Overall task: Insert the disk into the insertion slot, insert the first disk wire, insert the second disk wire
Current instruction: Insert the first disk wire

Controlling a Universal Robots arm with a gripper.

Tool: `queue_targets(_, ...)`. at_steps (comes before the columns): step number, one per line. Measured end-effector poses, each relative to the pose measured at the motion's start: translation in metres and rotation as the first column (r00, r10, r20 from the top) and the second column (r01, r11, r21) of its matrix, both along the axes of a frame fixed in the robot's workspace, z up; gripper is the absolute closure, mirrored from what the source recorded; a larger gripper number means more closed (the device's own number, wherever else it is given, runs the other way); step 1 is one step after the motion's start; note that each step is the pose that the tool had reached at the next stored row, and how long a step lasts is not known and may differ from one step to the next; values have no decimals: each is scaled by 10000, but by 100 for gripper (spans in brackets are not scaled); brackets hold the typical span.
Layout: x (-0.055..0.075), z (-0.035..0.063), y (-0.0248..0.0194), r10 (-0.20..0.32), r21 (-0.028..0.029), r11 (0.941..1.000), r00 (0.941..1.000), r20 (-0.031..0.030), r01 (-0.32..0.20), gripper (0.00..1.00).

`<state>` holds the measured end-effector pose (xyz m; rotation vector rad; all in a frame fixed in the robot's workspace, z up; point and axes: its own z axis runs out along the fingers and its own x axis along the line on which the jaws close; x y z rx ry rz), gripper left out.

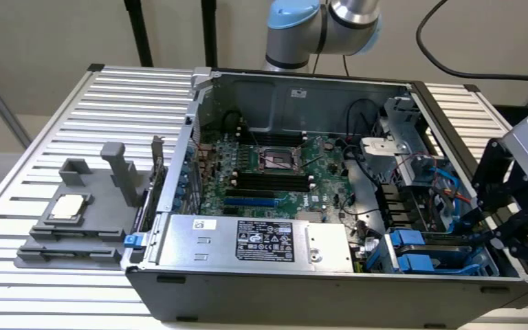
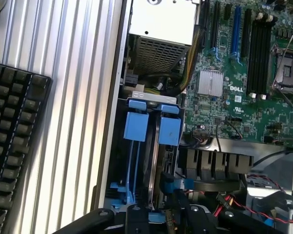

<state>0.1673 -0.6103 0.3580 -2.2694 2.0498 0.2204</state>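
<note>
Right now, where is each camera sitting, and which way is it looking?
Exterior view: sits off the arm, up above the open computer case, looking down into it; the arm rises behind the case and the gripper hangs at the exterior view's right.
Wrist view: rides on the wrist, looking down at the blue drive frames; the gripper shows close up.
Both share: the blue drive frames, the green motherboard and the grey power-supply box.
</note>
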Motion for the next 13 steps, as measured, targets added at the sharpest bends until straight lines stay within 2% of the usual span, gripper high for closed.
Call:
queue_targets(6, 21, -41, -50, 15, 348, 9994, 10000, 0, -15, 66)
queue_targets(13, 29, -94, -73, 140, 619, 9980, 9999, 3, -139, 66)
